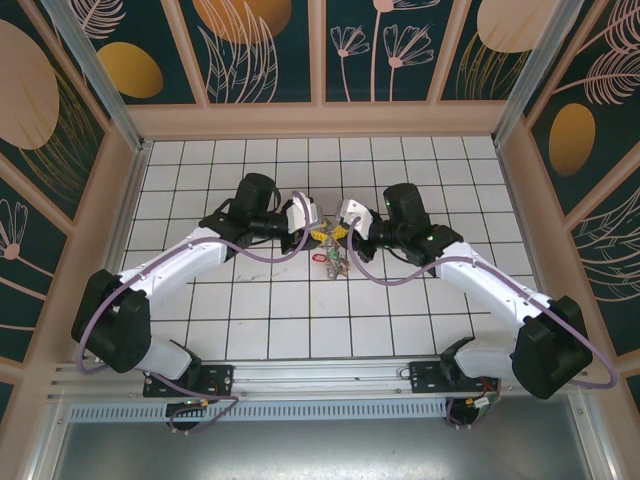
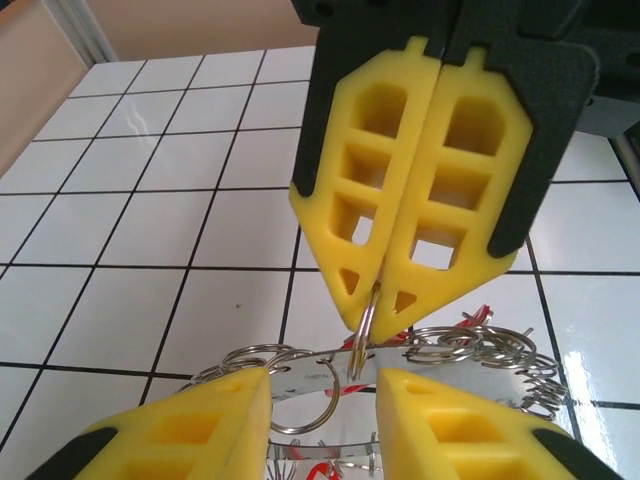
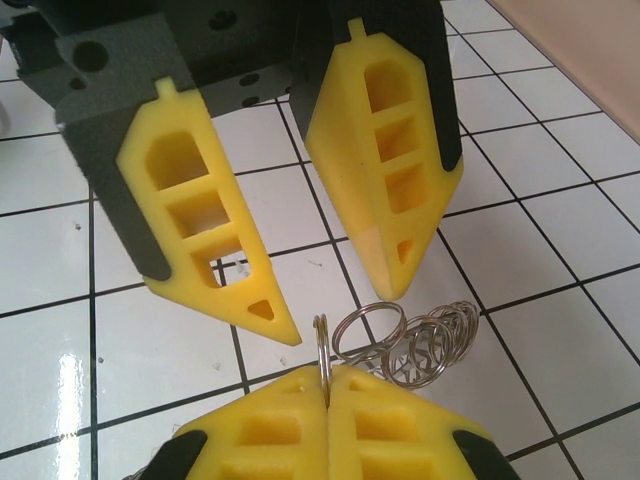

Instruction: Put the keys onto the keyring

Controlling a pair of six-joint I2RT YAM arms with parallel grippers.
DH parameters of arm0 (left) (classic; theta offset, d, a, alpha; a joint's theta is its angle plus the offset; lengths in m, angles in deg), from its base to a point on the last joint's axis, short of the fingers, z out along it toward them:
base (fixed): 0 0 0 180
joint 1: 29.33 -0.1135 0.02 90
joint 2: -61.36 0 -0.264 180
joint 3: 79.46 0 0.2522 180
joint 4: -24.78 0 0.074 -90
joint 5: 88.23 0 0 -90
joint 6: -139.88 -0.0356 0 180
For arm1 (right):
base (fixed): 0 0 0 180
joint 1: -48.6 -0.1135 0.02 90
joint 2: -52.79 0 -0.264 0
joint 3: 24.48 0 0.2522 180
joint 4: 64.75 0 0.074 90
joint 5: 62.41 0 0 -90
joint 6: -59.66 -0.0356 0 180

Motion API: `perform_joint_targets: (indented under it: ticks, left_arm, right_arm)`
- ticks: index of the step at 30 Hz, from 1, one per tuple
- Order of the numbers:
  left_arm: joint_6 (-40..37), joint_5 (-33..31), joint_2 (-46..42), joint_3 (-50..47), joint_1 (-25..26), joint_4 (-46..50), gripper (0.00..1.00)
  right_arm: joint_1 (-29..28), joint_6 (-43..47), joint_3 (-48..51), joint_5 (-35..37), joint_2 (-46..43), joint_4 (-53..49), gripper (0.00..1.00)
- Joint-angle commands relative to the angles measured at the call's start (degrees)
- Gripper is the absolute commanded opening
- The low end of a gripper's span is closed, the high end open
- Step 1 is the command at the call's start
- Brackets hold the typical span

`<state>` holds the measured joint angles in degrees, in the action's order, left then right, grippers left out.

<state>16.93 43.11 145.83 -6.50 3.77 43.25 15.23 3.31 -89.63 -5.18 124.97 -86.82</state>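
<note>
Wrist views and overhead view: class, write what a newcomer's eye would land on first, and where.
The bright yellow right hand, in the left wrist view, is shut on a thin silvery wire ring, facing the open yellow left hand. From above, both meet mid-table by small silvery keys with red and green tags on the white tiled table.

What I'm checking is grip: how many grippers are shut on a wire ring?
1: the right gripper, mid-table, is shut on a small wire ring. The left gripper facing it is open.
</note>
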Motion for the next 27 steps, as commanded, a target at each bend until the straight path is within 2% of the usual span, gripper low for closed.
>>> perform_joint_targets:
  ticks: [1,15,23,27]
  left_arm:
    - [-2.44,-0.87,-0.10,2.74,1.18,3.26,0.35]
    - [-5.02,-1.95,2.60,5.49,2.23,6.98,0.29]
    - [-5.77,-1.88,3.09,5.99,2.32,8.20,0.28]
    - [-6.32,-1.88,3.60,6.52,2.32,9.16,0.23]
  right_arm:
    - [-0.36,0.38,-2.46,-1.20,0.24,0.14,0.00]
    - [-0.61,0.41,-2.30,-1.68,0.13,0.10,0.00]
    - [-0.64,-0.14,-2.30,-2.64,-0.08,1.51,0.00]
    - [-0.64,-0.33,-2.30,-2.91,-0.11,1.97,0.00]
